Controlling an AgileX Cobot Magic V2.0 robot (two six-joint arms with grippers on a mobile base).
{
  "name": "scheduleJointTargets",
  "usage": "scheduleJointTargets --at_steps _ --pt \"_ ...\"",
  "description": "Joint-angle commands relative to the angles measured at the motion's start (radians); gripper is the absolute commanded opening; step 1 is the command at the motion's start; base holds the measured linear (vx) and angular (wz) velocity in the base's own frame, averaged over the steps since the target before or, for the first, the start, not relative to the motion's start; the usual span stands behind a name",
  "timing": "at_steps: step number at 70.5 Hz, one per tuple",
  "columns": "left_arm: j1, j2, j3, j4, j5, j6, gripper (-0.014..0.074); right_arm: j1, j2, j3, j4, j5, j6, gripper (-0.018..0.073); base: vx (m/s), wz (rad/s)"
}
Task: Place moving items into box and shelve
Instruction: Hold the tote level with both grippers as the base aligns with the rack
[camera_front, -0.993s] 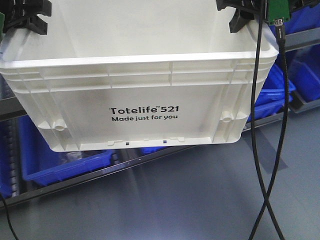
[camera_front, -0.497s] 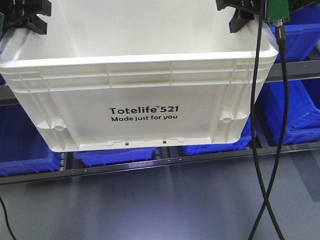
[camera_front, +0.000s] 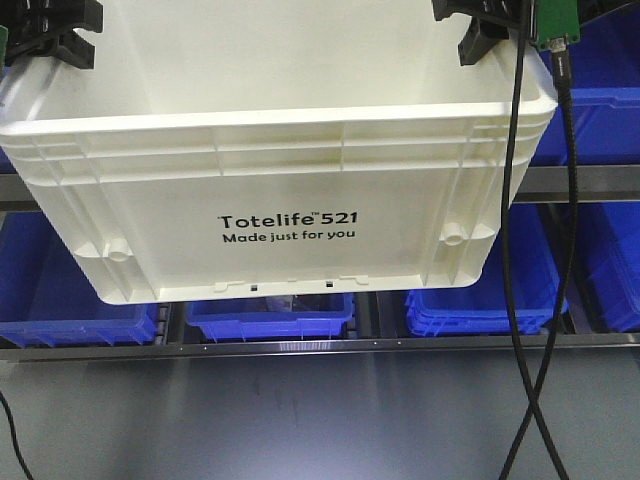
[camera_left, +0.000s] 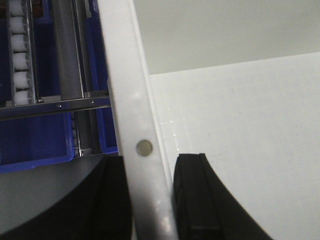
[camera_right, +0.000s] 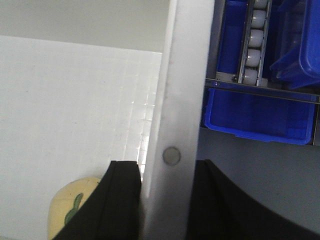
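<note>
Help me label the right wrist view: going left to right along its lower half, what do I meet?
Yellow item → inner finger → box rim → outer finger → blue bin.

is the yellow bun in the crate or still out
In. The right wrist view shows the yellow bun on the crate floor, beside the right gripper clamping the rim.

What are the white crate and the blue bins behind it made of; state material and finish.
The white crate looks like moulded plastic with a satin sheen: ribbed rim, moulded bosses, printed lettering. The blue bins look like glossy moulded plastic, with stacked rims and soft highlights. Neither can be confirmed beyond its look.
</note>
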Motion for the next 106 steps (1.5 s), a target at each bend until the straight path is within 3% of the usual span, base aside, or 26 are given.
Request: scheduleJointTargets --at_steps 1,106 --pt "-0.006 -0.051 -0.044 -0.015 -0.117 0.024 -0.0017 -0.005 -0.068 -0.042 -0.018 -0.077 -0.016 -0.0012 0.14 0.1" --pt "-0.006 -0.051 -0.044 -0.015 -0.117 0.024 -0.0017 -0.005 -0.068 -0.042 -0.017 -0.077 -0.016 -0.0012 0.11 -0.01"
